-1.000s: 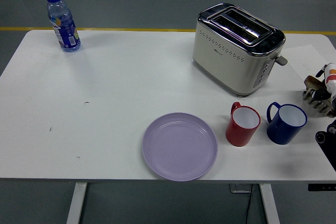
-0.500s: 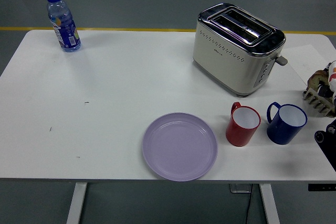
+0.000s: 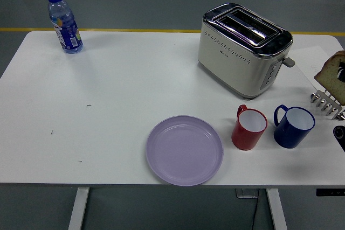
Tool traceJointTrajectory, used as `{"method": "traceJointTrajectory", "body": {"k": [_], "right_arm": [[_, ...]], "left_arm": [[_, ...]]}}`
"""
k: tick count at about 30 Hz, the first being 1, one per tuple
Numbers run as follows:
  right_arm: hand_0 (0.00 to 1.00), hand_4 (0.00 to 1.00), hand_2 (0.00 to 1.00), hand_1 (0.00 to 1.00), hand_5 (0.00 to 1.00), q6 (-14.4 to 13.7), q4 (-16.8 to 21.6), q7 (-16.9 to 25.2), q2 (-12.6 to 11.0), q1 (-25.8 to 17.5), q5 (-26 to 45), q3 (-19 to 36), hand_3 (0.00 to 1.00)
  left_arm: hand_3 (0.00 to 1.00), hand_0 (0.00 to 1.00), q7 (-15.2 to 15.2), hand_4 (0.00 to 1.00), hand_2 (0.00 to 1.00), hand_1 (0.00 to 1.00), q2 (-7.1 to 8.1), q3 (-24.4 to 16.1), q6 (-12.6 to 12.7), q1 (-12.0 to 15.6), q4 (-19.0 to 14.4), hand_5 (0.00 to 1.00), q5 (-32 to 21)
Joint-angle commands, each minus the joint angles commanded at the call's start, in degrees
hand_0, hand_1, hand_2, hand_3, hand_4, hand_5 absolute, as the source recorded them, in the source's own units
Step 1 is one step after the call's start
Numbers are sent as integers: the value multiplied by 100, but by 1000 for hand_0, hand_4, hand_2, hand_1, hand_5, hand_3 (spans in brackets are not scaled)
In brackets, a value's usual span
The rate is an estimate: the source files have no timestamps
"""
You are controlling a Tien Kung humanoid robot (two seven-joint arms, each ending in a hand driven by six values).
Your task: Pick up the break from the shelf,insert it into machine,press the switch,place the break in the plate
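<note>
bread slice (image 3: 333, 73) now lifted clear above the rack (image 3: 326, 104) at the right edge vs 1 s ago, so pickup looks done, toaster (image 3: 243, 47) slots next; right hand mostly out of frame, can't tell its grip

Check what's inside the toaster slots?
The toaster slots look empty from above, with no bread sticking out; their bottoms are hidden. A bread slice is at the right edge, above a rack.

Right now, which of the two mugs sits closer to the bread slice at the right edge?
The blue mug. It stands right of the red mug, just below and left of the bread and rack; the red one is nearer the plate.
</note>
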Motion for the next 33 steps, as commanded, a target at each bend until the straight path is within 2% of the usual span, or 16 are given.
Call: {"method": "traceJointTrajectory", "body": {"k": [2, 4, 9, 12, 13, 16, 17, 21, 24, 26, 33], "right_arm": [[288, 522, 386, 321, 2, 62, 236, -21, -111, 52, 29, -11, 478], [288, 522, 386, 321, 2, 72, 296, -23, -137, 66, 40, -13, 478], [274, 526, 376, 307, 2, 49, 695, 11, -322, 324, 437, -15, 477], [274, 526, 376, 307, 2, -30, 925, 93, -434, 655, 792, -27, 477], [230, 549, 352, 271, 2, -52, 963, 114, -453, 736, 880, -36, 471], [230, 549, 352, 271, 2, -81, 1007, 146, -477, 862, 1022, -54, 471], [230, 549, 352, 271, 2, -106, 1037, 184, -494, 1026, 1183, -82, 471], [226, 581, 341, 253, 2, -88, 1001, 242, -472, 1495, 1461, -205, 465], [226, 581, 341, 253, 2, -81, 827, 312, -356, 1900, 1704, -431, 465], [224, 581, 341, 253, 2, -81, 800, 321, -338, 1963, 1732, -462, 465], [219, 584, 339, 250, 2, -144, 353, 555, -20, 2495, 2048, -825, 463]], "left_arm": [[550, 604, -2, 297, 446, 462, 0, -5, -2, 6, 0, 938, 11], [550, 604, -3, 297, 446, 462, 0, -2, -2, 7, 0, 938, 9], [550, 604, -10, 297, 446, 460, 0, 33, 16, -14, 0, 938, -64], [550, 604, -9, 297, 446, 460, 0, 75, 15, -44, 0, 938, -106], [550, 602, -9, 297, 445, 459, 0, 83, 16, -49, 0, 937, -117], [550, 602, -9, 297, 445, 459, 0, 91, 17, -58, 0, 937, -130], [550, 602, -6, 297, 445, 459, 0, 101, 19, -67, 0, 937, -145], [551, 602, -3, 294, 441, 458, 0, 149, 17, -79, 0, 935, -202], [551, 602, 3, 294, 441, 458, 0, 189, 9, -77, 0, 935, -231], [551, 602, 4, 295, 441, 459, 0, 194, 9, -76, 0, 935, -236], [551, 602, 0, 295, 438, 458, 0, 251, 16, -82, 0, 936, -298]]}}
